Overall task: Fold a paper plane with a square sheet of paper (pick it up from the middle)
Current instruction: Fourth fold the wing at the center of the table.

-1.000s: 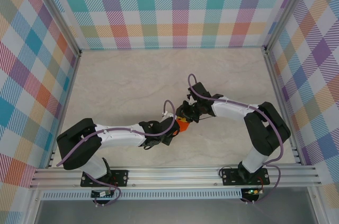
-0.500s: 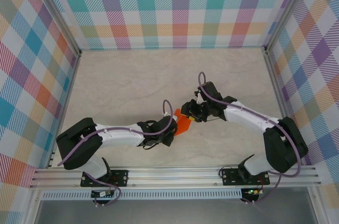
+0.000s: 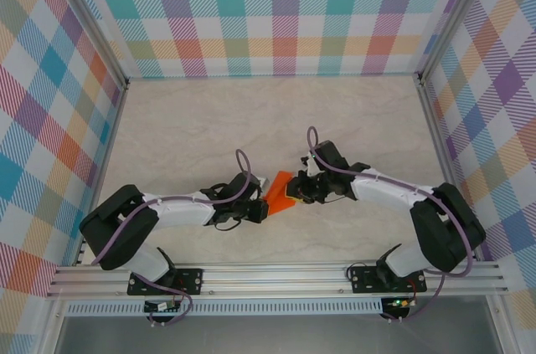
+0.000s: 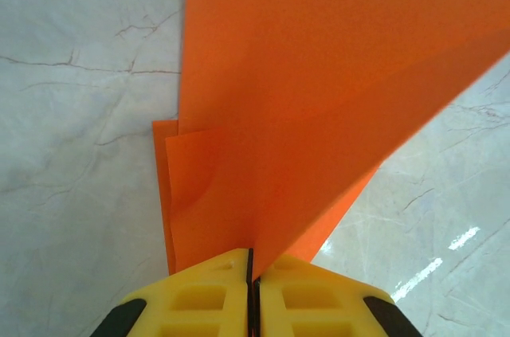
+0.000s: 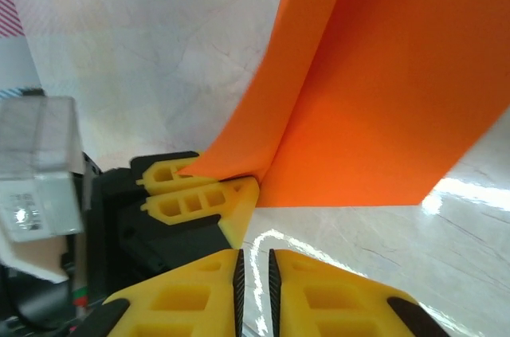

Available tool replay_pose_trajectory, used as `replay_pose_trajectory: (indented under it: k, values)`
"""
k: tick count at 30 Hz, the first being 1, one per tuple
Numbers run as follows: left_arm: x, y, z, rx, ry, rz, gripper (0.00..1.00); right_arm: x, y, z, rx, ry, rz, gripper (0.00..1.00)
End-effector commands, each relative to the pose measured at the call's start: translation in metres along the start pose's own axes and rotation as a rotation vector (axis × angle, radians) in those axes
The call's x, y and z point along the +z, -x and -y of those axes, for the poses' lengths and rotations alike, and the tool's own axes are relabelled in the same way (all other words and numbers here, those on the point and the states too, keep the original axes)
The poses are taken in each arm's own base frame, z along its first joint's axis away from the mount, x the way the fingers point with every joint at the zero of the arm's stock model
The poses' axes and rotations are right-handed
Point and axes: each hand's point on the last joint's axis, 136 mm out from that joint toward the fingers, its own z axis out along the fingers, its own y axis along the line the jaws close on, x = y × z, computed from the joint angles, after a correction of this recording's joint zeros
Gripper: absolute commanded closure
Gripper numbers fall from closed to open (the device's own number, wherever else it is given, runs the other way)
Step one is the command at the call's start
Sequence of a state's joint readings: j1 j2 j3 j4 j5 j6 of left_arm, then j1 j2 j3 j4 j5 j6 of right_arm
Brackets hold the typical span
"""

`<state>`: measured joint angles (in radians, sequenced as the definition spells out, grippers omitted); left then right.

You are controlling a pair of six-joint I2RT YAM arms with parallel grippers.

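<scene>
The square sheet of paper point(image 3: 277, 190) is bright orange, creased, and lifted off the table between the two arms. My left gripper point(image 4: 252, 260) is shut on its lower corner, and the sheet point(image 4: 319, 74) fans upward from the jaws in folded layers. From above, the left gripper point(image 3: 260, 207) sits just left of and below the paper. My right gripper point(image 5: 254, 254) hovers over bare table below the sheet point(image 5: 382, 90), its jaws a narrow gap apart with nothing between them. It point(image 3: 294, 192) is close to the paper's right edge. The left gripper's yellow fingers point(image 5: 203, 193) pinch the paper's corner.
The marble-patterned table point(image 3: 209, 128) lies inside checked walls point(image 3: 276, 11), with a metal rail point(image 3: 276, 277) along the near edge. Both arms meet in the near middle of the table.
The left gripper turned in place, still holding the paper. The right gripper swung out, came back beside the paper's right edge and narrowed its jaws.
</scene>
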<state>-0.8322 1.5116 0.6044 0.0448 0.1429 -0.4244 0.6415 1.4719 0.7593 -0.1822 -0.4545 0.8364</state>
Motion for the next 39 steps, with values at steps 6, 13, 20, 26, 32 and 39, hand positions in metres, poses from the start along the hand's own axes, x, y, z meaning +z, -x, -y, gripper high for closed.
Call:
replay_pose_trajectory:
  k: [6,13,20,26,32,39]
  values:
    - [-0.002,0.002,0.01,-0.039,-0.128,-0.037,0.89,0.031,0.01,-0.035,-0.082,0.084,-0.054,0.87]
    - [0.0,0.002,0.01,-0.042,-0.141,-0.052,0.89,0.045,0.023,-0.03,-0.051,0.049,-0.046,0.88]
    - [-0.003,0.003,0.006,-0.041,-0.114,-0.048,0.83,0.056,0.031,-0.013,-0.018,-0.028,-0.03,0.9]
    - [-0.01,-0.001,0.004,-0.03,-0.103,-0.053,0.77,0.057,0.035,-0.008,-0.011,-0.068,-0.024,0.9]
    - [-0.012,-0.006,0.001,-0.026,-0.099,-0.058,0.8,0.058,0.038,-0.003,0.001,-0.089,-0.021,0.9]
    - [-0.011,-0.01,-0.001,-0.025,-0.093,-0.065,0.89,0.061,0.038,0.0,0.008,-0.099,-0.034,0.9]
